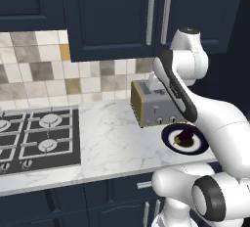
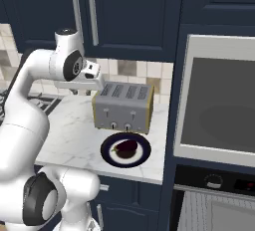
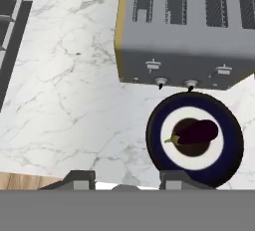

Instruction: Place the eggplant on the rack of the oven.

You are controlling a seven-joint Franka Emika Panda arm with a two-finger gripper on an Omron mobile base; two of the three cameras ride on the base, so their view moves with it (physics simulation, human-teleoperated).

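Gripper (image 3: 124, 181) with its two dark fingers wide apart, holding nothing, held high above the white marble counter (image 3: 64, 100).

In the hand view the small dark maroon-purple eggplant (image 3: 196, 132) lies on its side in the brown centre of the round dark blue plate with a white ring (image 3: 235, 140), its short green stem end pointing to the picture's left. This plate stands on the counter just in front of the silver-and-tan four-slot toaster (image 3: 184, 31), apart from the fingertips. In the right base view the eggplant (image 2: 126, 148) is on the plate near the counter's front edge, and the dark built-in oven (image 2: 214, 182) is lower to the right, with its light grey wire rack (image 2: 199, 215) visible at the bottom. The black gas hob (image 1: 36, 138) is far to the left of the toaster.
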